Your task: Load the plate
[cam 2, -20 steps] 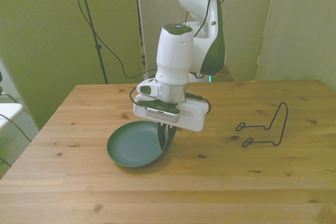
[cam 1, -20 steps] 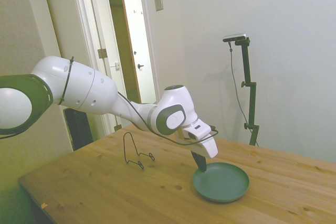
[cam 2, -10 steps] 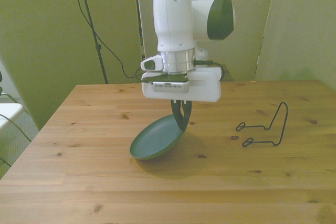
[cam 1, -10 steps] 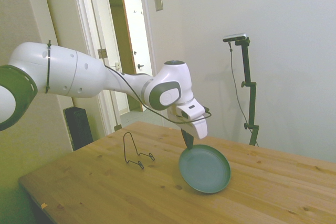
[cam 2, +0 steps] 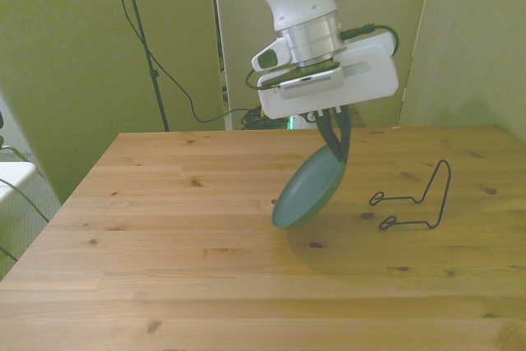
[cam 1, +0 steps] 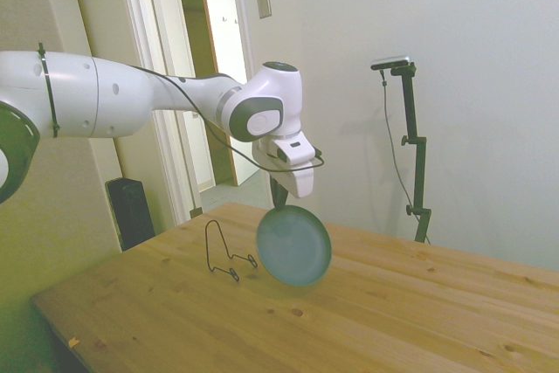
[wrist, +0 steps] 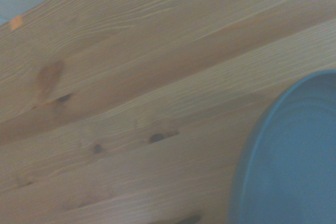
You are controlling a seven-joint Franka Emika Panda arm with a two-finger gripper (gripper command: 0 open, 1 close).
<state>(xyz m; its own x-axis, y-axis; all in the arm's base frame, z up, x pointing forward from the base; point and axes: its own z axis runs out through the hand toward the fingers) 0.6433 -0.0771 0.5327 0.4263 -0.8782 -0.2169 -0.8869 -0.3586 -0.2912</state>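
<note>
Teal plate (cam 1: pixel 293 245) hanging tilted above the wooden tabletop (cam 1: pixel 393 321), rim clamped in the pincer (cam 2: pixel 334 145), wire stand (cam 2: pixel 415 197) nearby

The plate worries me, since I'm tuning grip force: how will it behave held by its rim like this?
The plate looks rigid, showing no flex. Pinched at one edge by the claw, it hangs tilted, so it may swing or pivot. Its matte surface probably resists slipping somewhat.

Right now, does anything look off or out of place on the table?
Nothing damaged or spilled. The plate hangs tilted above the table, pinched at its rim by the gripper; the wire stand sits upright and apart.
</note>
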